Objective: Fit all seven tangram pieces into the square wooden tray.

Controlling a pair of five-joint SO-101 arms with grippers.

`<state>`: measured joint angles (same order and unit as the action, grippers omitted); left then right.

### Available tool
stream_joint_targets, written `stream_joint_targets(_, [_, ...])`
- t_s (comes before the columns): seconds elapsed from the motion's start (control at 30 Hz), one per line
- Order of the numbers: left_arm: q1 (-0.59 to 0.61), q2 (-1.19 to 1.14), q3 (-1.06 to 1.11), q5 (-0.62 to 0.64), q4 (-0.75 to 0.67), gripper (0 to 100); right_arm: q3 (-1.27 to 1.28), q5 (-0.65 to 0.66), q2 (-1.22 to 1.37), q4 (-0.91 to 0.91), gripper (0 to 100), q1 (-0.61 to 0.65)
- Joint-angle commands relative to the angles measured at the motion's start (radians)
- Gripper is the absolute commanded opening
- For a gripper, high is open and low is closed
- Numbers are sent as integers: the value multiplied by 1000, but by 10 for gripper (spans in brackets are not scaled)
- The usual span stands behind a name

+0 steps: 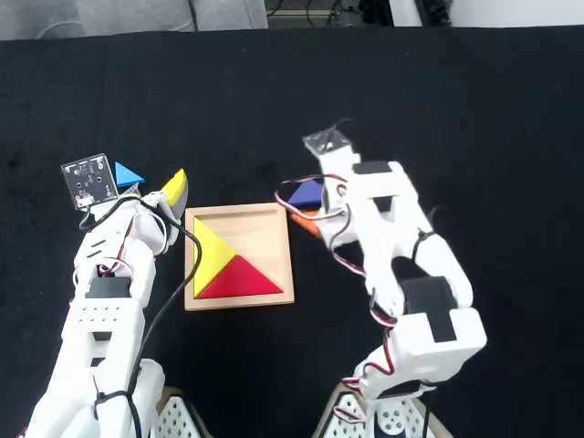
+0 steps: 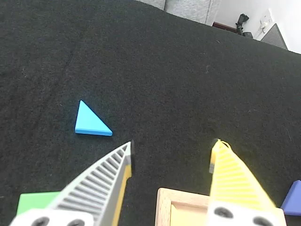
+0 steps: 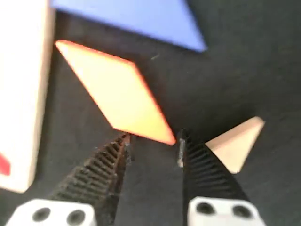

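Left hand hung wide open, empty, near the light-blue triangle; right hand, part open and empty, sat at the orange piece beside the tray

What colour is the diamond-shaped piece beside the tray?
The piece is orange; right wrist view.

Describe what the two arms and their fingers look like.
The left arm and right arm are white blocky shells with black motors and loose red, black and white cables. The left gripper has one yellow ribbed finger and one grey; the right gripper has two black ribbed fingers.
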<state>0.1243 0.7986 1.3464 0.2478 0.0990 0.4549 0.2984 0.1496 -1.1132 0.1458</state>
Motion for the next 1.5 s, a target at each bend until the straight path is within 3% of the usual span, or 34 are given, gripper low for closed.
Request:
stream_joint_targets(0.0, [8,14,-53,6,-5,270,-73,11,-42,-81,155,57])
stream_joint_targets(0.3, [8,14,-56,6,-6,270,2,12,-189,20,155,-38])
stream_joint_targets(0.53, [8,14,-54,6,-6,270,176,2,-361,155,158,55])
stream_joint_targets(0.93, [7,14,-51,6,-6,270,28,-25,-117,150,159,97])
stream_joint_targets(1.13, [8,14,-53,6,-6,270,21,-25,-105,143,159,164])
stream_joint_targets(1.47, [8,14,-53,6,-6,270,21,-25,-96,146,160,163])
